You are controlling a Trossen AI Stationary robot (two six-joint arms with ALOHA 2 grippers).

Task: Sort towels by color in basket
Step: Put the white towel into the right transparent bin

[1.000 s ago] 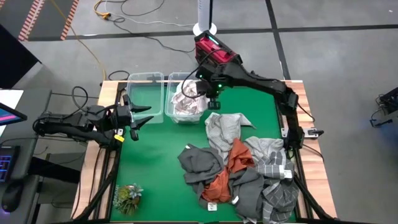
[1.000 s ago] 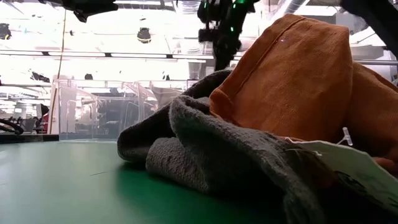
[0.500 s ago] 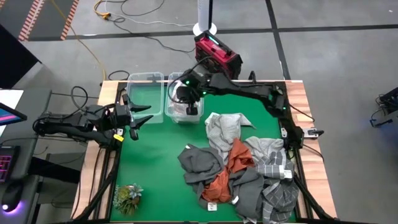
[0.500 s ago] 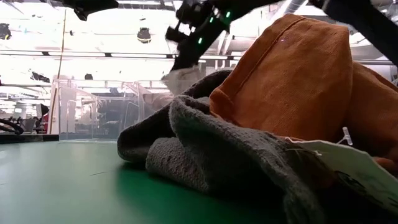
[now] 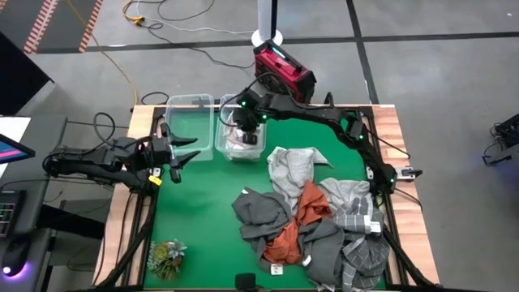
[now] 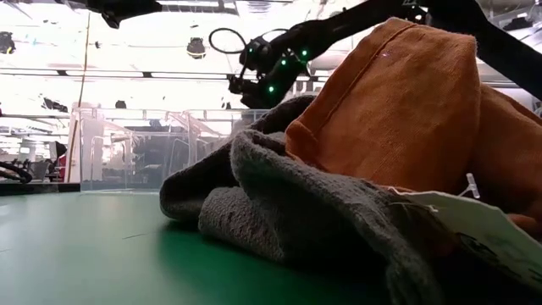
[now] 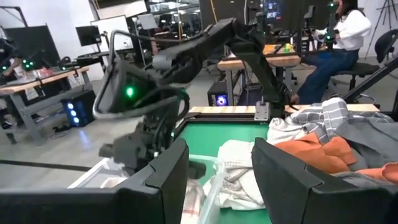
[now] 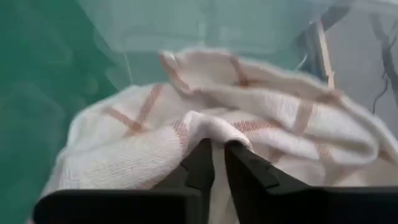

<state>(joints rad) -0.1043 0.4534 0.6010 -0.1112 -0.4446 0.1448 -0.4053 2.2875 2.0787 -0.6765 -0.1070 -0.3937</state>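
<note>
The right gripper [image 8: 214, 160] reaches down into the right bin [image 5: 223, 130], fingers slightly parted and opening over the white towel [image 8: 186, 124] beneath it, likely depositing it there, while the left gripper [image 5: 185, 152] waits open beside the bins.

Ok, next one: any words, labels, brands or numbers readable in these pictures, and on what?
None can be read.
White tag on the grey towel in the low view: print too blurred to read.
White tag at the edge of the towel pile, high view: too small to read.
Background monitors: unreadable.
</note>
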